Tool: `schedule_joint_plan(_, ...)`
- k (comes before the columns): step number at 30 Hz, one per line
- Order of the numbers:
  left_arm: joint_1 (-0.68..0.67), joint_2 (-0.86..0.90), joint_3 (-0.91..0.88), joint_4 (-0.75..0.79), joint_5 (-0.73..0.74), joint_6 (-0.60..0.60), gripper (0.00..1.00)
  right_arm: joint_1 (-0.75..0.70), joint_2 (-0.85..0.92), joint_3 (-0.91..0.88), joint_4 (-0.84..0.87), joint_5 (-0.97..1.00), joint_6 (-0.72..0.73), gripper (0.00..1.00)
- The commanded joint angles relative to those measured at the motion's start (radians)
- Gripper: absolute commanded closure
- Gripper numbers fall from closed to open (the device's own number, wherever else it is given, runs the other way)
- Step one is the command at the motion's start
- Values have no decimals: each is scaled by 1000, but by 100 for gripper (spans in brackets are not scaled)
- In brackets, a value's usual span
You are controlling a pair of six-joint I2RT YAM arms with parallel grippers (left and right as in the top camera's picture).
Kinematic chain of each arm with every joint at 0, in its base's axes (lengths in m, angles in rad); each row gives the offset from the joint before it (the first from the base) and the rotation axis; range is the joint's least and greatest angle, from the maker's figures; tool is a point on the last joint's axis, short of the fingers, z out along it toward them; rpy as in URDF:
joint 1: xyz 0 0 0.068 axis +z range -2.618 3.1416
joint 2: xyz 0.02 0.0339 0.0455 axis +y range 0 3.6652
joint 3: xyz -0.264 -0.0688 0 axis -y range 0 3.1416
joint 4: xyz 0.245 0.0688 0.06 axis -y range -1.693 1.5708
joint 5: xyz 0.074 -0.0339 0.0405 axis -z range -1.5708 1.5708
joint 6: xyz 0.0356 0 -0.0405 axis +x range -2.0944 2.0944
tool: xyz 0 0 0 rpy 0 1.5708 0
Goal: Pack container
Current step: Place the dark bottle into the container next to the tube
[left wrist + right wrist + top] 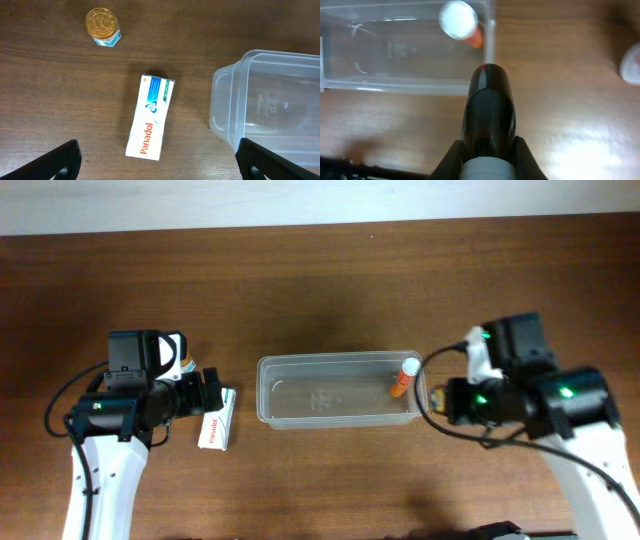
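Note:
The clear plastic container (300,408) lies in the middle of the table. An orange bottle with a white cap (403,377) leans inside its right end. My right gripper (437,400) is just outside the container's right wall, shut on a dark bottle with a white cap (488,100) that points at the container (405,85). The orange bottle (461,22) also shows there. My left gripper (210,392) is open and empty (157,160), above a white Panadol box (150,117) lying flat left of the container (270,110).
A small jar with a gold lid (103,26) stands on the table beyond the Panadol box, by the left arm (185,360). A blurred white object (631,62) sits at the right edge of the right wrist view.

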Motion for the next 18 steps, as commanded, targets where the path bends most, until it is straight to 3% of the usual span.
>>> schedule_joint_plan(1, 0, 3, 18, 2, 11, 16, 1, 56, 102, 10, 64, 1, 34, 89)
schedule_joint_plan(10, 0, 3, 18, 2, 10, 16, 1, 68, 360, 1, 120, 2, 53, 90)
schedule_joint_plan(18, 0, 3, 18, 2, 11, 16, 1, 68, 422, 1, 158, 2, 52, 85)
